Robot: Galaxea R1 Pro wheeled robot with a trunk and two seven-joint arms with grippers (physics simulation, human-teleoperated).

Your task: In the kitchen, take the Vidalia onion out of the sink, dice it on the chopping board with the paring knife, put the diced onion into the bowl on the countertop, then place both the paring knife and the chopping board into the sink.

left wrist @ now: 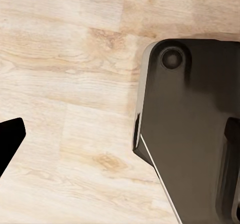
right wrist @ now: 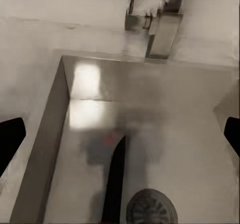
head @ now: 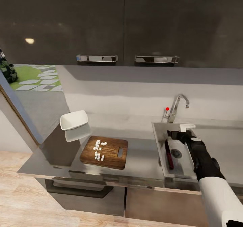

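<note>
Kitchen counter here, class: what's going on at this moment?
The right claw hangs open over the sink, where the paring knife lies in the basin beside the drain. White diced onion pieces sit on the chopping board, not in the white bowl beside it. The board is on the countertop; the left claw faces the floor.

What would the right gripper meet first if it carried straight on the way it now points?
Probably the paring knife lying on the sink floor beside the drain; the open right gripper looks down into the basin, though depth is unclear.
</note>
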